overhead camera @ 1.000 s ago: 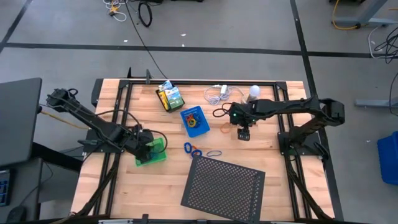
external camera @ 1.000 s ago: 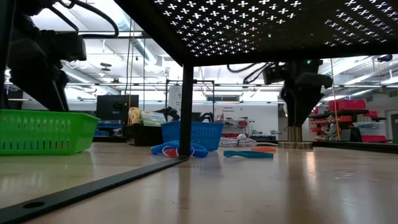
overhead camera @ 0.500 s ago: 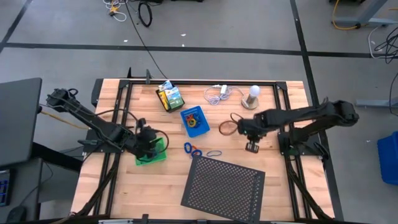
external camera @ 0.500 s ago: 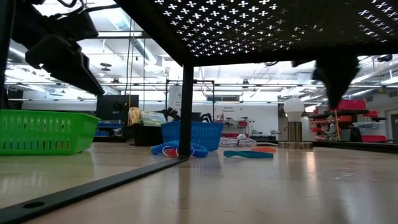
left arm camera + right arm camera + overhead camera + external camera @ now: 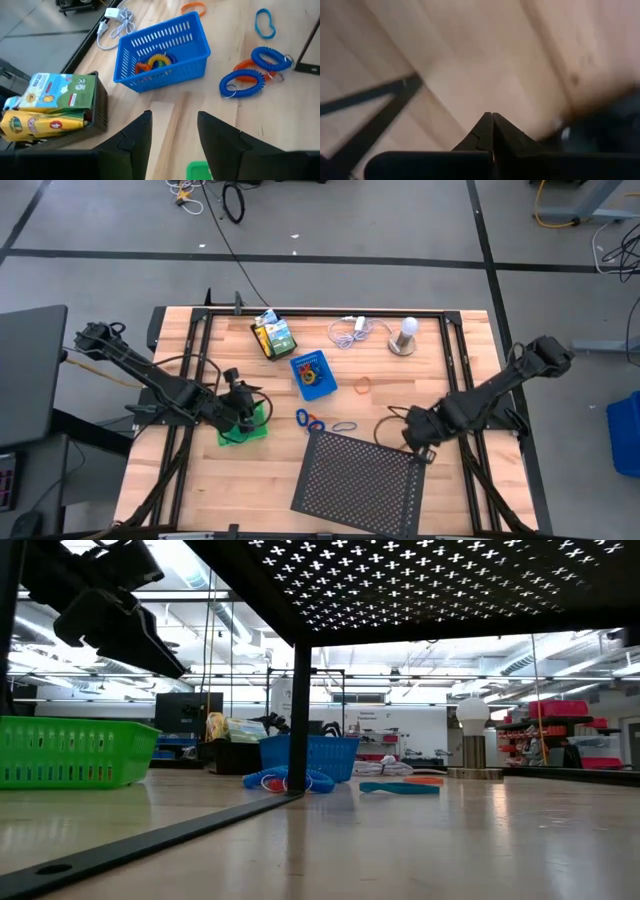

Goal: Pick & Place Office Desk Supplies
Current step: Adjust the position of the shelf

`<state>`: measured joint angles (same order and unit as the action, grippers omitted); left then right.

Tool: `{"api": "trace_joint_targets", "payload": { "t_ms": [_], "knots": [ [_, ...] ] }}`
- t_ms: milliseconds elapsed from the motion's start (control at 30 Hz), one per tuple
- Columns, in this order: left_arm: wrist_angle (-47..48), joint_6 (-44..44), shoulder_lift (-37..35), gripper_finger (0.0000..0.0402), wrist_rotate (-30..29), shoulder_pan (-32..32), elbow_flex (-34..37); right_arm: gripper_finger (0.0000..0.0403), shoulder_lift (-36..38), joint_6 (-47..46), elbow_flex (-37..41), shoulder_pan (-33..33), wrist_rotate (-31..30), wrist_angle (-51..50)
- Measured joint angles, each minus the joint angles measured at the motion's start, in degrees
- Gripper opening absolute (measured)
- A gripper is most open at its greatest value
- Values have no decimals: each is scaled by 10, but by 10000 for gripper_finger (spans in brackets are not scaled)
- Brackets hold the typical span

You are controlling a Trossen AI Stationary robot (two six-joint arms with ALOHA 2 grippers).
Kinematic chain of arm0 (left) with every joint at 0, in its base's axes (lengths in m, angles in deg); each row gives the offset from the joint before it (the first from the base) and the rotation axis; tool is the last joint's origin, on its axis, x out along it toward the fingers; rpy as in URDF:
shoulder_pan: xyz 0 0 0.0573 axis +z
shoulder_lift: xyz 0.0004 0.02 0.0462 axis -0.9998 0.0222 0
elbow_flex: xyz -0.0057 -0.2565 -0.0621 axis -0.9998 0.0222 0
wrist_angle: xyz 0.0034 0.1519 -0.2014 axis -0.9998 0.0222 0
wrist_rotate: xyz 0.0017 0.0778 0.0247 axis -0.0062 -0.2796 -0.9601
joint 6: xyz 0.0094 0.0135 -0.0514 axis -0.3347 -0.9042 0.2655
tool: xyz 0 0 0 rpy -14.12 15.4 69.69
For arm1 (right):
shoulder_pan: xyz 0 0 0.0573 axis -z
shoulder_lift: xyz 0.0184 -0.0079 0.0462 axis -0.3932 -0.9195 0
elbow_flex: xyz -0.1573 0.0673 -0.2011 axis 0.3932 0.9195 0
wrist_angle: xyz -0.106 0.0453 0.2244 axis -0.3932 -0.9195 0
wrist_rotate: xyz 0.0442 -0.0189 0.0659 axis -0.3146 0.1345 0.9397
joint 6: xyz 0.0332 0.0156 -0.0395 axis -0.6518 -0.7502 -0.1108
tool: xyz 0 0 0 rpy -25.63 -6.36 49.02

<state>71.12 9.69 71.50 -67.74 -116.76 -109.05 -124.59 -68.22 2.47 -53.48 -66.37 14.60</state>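
Blue slotted plastic basket point(image 5: 313, 374) sits mid-table, small colourful items inside; bare wood on all sides. Blue coiled loops point(image 5: 309, 420) lie just beside the black perforated metal sheet's point(image 5: 355, 475) far edge. Green plastic tray point(image 5: 246, 425) lies under the left gripper point(image 5: 242, 406), fingers parted, grasping nothing. Right gripper point(image 5: 420, 448), clenched empty, hangs at the sheet's right corner.
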Motion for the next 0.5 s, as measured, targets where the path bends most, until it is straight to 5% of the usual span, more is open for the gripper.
{"api": "trace_joint_targets", "payload": {
  "t_ms": [233, 500],
  "knots": [
    [-4, -23, 0, 166, -13, 0, 0, 1, -9, -106, 0, -84, 47, 76],
    [-17, -50, 0, 166, -28, 0, 0, 1, -48, -95, -2, -102, 6, 146]
  ]
}}
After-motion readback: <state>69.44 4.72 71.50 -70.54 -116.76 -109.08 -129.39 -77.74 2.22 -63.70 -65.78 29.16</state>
